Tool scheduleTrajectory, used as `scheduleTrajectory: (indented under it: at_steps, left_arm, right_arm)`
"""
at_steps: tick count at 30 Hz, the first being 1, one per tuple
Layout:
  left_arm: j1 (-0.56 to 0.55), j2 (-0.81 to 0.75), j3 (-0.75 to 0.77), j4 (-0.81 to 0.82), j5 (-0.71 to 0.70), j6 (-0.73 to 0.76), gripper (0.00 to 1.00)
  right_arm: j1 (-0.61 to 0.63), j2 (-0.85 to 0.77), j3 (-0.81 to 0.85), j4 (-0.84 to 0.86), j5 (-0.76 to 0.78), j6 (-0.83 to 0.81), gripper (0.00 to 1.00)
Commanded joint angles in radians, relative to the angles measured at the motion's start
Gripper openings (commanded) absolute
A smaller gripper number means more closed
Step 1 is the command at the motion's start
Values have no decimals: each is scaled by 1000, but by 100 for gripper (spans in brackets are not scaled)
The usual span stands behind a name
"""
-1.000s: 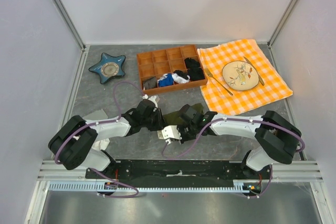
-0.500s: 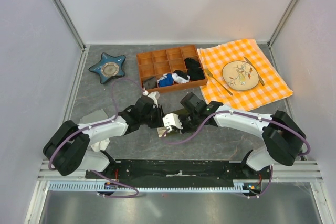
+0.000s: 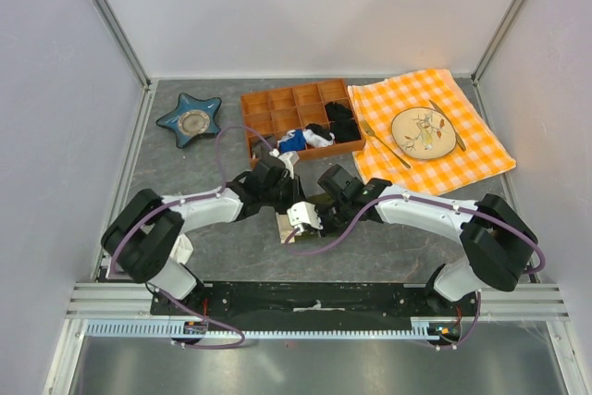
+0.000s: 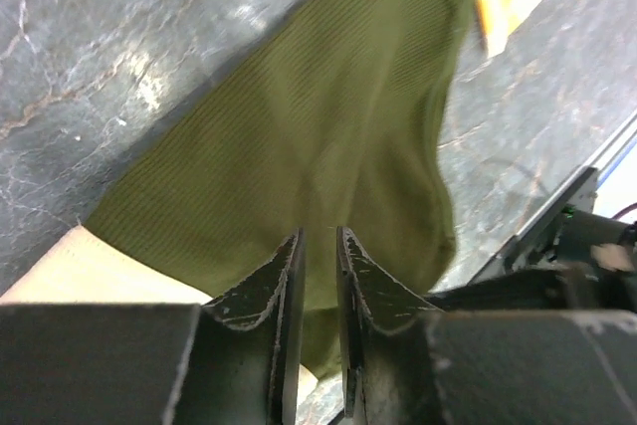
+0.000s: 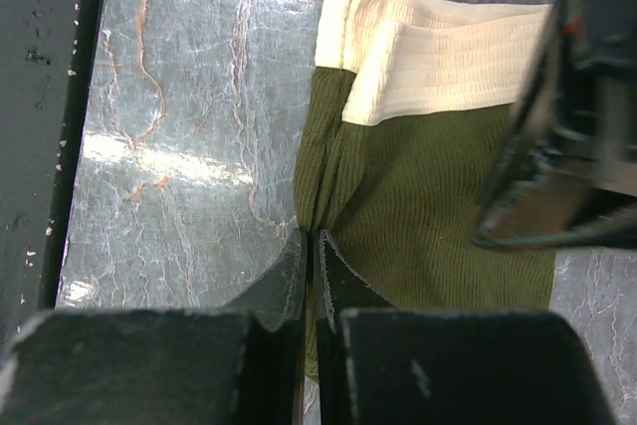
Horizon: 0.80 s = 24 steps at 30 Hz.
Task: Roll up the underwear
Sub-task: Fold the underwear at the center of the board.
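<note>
The underwear (image 5: pixel 438 206) is dark olive ribbed cloth with a cream waistband (image 5: pixel 438 57). It lies on the grey table between the two arms and is mostly hidden under them in the top view. My right gripper (image 5: pixel 311 234) is shut on a pinched fold at the olive cloth's edge; in the top view it is at mid-table (image 3: pixel 319 199). My left gripper (image 4: pixel 318 234) hovers over the smooth olive cloth (image 4: pixel 328 116) with its jaws a narrow gap apart and nothing between them. In the top view it sits close to the tray (image 3: pixel 280 182).
An orange compartment tray (image 3: pixel 296 156) with small black, blue and white garments stands just beyond the grippers. A blue star dish (image 3: pixel 191 119) is at the far left. An orange checked cloth (image 3: pixel 481 150) with a plate (image 3: pixel 424 129) and cutlery lies at the right.
My left gripper has moved away from me, towards the tray. My right gripper shifted the same way earlier and now holds still on the cloth.
</note>
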Motion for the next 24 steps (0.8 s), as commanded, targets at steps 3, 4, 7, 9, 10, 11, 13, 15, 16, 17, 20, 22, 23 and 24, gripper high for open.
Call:
scheduleTrajectory:
  at_steps: [3, 4, 7, 9, 10, 11, 13, 15, 16, 17, 20, 22, 23, 24]
  left_arm:
    - [5, 120, 3, 69, 70, 29, 22]
    - [4, 130, -6, 77, 71, 26, 22]
    - [4, 172, -38, 105, 87, 21, 20]
    - [4, 186, -58, 129, 102, 15, 20]
    - [5, 187, -61, 135, 105, 12, 20]
    - [5, 187, -63, 137, 107, 12, 20]
    - [5, 177, -58, 135, 110, 12, 21]
    - [4, 163, -40, 122, 104, 15, 24]
    - [4, 157, -32, 105, 99, 20, 24]
    - [5, 138, -24, 97, 98, 20, 25]
    - [13, 95, -4, 73, 79, 21, 29]
    - [19, 68, 3, 63, 72, 21, 33]
    - [25, 55, 3, 51, 70, 21, 34]
    - [30, 28, 5, 47, 67, 21, 36]
  right_arm:
    - [-23, -33, 26, -1, -38, -9, 5]
    - [-29, -34, 28, -1, -39, -9, 4]
    - [-41, -31, 38, -4, -38, -9, 4]
    - [-50, -21, 47, -8, -39, -10, 4]
    - [-55, -15, 63, -11, -39, -12, 4]
    - [-58, -5, 74, -15, -41, -14, 4]
    - [-78, 28, 110, -30, -47, -17, 4]
    - [-96, 65, 136, -54, -61, -26, 4]
    - [-98, 74, 161, -64, -65, -30, 4]
    - [-103, 85, 172, -73, -74, -35, 4]
    - [-109, 108, 204, -97, -82, -50, 4]
    - [-110, 125, 221, -110, -84, -63, 4]
    - [-110, 130, 225, -114, -85, -64, 4]
    - [-112, 139, 230, -120, -88, -72, 4]
